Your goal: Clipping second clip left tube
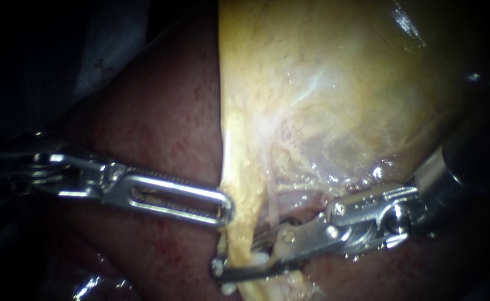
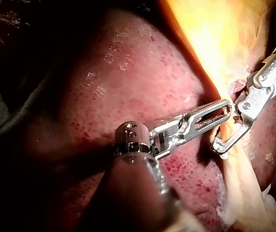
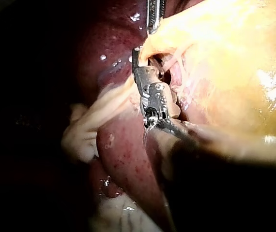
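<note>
Endoscope view: red liver (image 1: 161, 122) at left, yellow gallbladder (image 1: 323, 83) at right.
Left instrument (image 1: 225, 209): claw closed on the gallbladder's yellow edge.
Right instrument (image 1: 236, 253): claw open, gap showing, astride the left tube.
Left tube (image 1: 243, 212): pale strand hanging below the gallbladder, passing between the right claw's halves.

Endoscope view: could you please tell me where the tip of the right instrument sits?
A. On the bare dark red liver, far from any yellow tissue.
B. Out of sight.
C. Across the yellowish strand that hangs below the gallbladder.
C: the right instrument reaches across the yellowish strand below the gallbladder, just beneath the tip of the left instrument.
</note>
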Action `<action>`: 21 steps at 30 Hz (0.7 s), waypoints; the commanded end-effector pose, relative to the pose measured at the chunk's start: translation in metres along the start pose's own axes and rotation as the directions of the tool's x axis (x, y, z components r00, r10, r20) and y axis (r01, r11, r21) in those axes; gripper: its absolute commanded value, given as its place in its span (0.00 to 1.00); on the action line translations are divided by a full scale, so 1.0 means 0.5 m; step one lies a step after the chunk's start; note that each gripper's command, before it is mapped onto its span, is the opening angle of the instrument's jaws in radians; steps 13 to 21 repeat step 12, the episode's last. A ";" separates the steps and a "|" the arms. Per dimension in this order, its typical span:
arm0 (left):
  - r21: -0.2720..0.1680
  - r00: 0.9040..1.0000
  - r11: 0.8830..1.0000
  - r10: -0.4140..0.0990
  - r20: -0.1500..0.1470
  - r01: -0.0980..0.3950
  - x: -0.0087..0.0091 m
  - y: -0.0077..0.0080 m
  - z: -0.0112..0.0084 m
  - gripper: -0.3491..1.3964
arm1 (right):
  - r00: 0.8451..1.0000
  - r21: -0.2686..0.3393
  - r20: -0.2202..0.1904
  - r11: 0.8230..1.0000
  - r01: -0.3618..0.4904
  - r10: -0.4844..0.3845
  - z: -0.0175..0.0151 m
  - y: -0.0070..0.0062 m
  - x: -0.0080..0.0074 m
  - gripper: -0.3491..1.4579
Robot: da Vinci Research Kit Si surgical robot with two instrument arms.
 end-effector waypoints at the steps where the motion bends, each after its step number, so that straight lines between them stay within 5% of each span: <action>1: 0.002 1.000 1.000 0.000 -0.002 0.000 0.0000 0.0000 0.0000 0.00 | 1.000 0.001 0.000 1.000 -0.001 0.001 -0.0001 -0.0001 0.0000 0.04; 21: 0.001 1.000 1.000 0.000 -0.001 0.000 -0.0002 0.0001 0.0003 0.00 | 1.000 0.001 0.000 1.000 -0.007 0.007 -0.0002 -0.0002 -0.0001 0.03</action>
